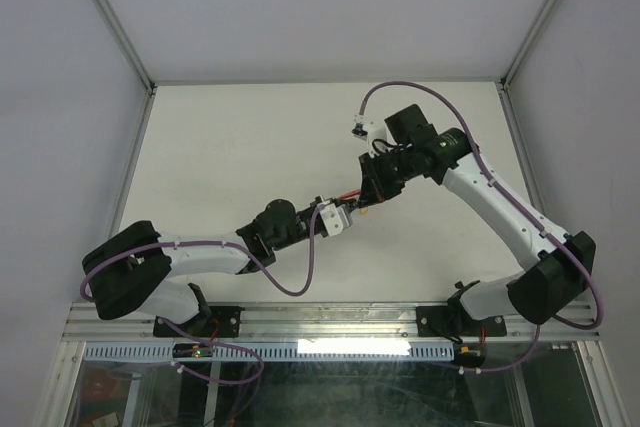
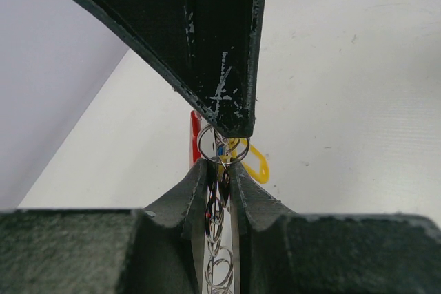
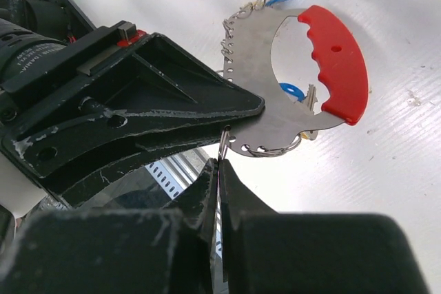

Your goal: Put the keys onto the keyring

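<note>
Both grippers meet above the middle of the table. The keyring [image 3: 275, 125] is a grey metal D-plate with a red curved grip [image 3: 339, 60]. Small wire rings hang along its edge. Blue tags [image 3: 290, 91] and a silvery key [image 3: 311, 100] hang on it. My left gripper [image 2: 219, 170] is shut on the plate's edge, seen edge-on beside a yellow tag [image 2: 258, 163]. My right gripper [image 3: 220, 163] is shut on a small wire ring [image 3: 224, 141] at the plate's lower edge. Whatever hangs from that ring is hidden between the fingers. From above, the left gripper [image 1: 348, 213] and right gripper [image 1: 373, 197] nearly touch.
The white table [image 1: 240, 137] is walled by grey panels with aluminium posts [image 1: 110, 17] at the back corners. A metal rail [image 1: 330, 319] runs along the near edge by the arm bases. A purple cable [image 1: 400, 89] loops over the right arm.
</note>
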Controlling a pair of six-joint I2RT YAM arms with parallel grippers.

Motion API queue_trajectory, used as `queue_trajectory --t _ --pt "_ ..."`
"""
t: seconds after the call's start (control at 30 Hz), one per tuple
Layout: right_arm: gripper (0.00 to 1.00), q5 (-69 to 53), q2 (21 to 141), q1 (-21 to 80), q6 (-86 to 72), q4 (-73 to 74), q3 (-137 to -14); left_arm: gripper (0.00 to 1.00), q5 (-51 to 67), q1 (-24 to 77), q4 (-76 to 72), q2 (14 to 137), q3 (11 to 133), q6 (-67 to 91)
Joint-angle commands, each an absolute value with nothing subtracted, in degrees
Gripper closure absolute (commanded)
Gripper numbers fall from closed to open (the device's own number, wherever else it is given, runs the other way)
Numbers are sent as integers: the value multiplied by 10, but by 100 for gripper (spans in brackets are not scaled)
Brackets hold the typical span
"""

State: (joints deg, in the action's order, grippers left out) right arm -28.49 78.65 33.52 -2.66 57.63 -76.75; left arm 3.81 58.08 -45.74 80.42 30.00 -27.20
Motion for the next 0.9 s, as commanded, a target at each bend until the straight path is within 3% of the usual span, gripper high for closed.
queue_trajectory --t 0.0,0.87 --pt "100 -295 791 338 -34 635 -809 100 23 576 -442 783 325 -320" --pt "100 -297 849 336 -51 642 -814 100 45 585 -378 777 329 -458"
